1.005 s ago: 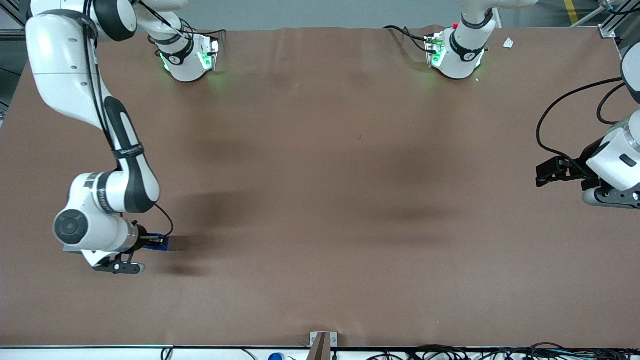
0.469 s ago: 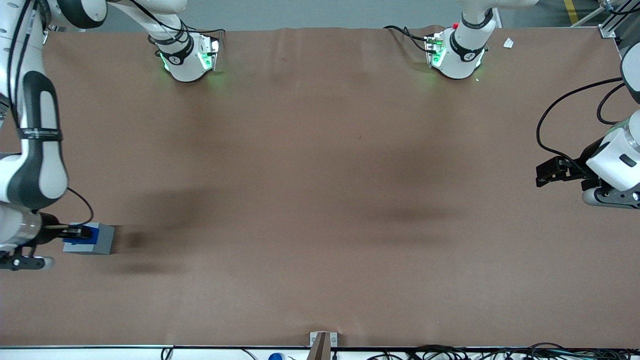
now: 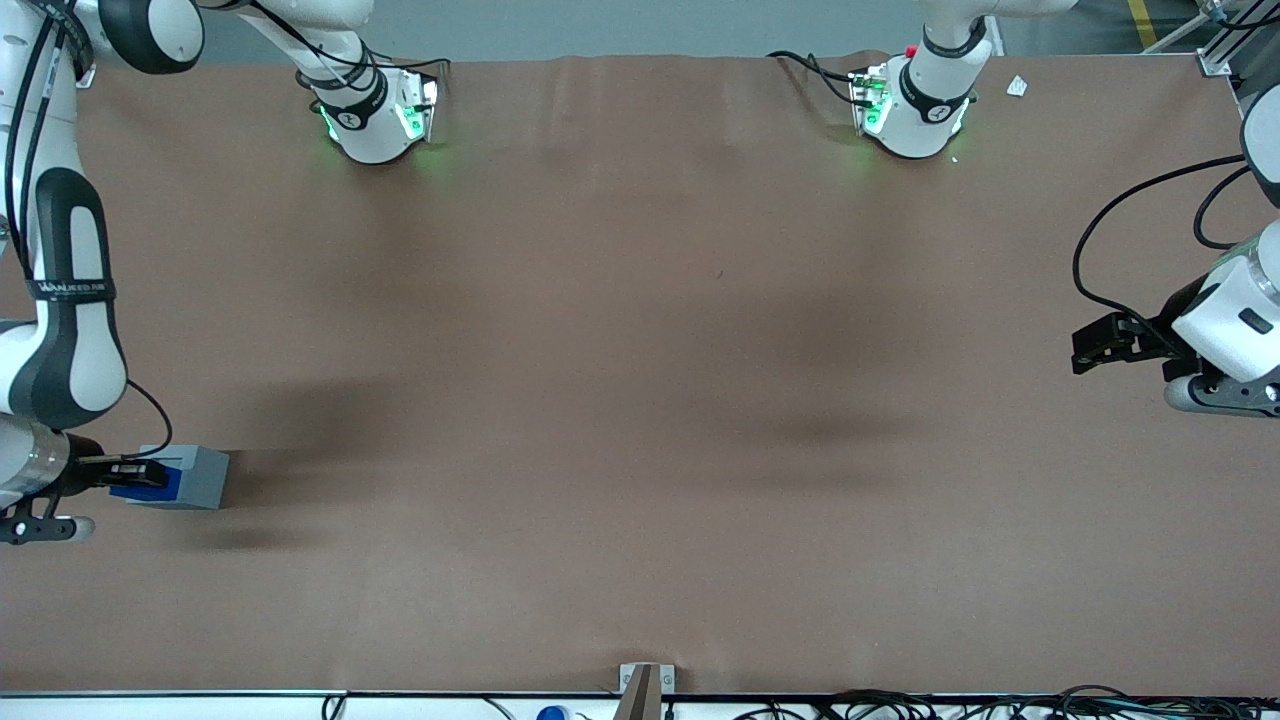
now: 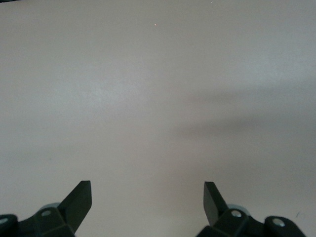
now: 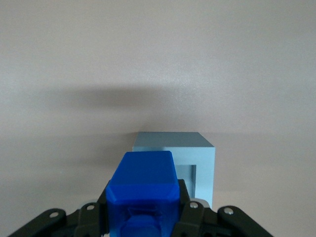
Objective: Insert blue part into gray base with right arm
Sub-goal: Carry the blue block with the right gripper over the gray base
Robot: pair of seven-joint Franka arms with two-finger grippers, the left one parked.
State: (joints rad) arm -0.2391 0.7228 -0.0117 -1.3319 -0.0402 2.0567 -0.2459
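End effector clamped on blue part (fingers flanking), over gray base

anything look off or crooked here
Nothing stands out. The claw grips the blue part squarely, above the gray base, which sits flat on the table near the working arm's end. Nothing looks spilled or damaged.

Brown counter covered by a smooth mat, small white scrap laid at its parked-arm end, black cables bundled along its nearest edge, a grey metal bracket fixed there
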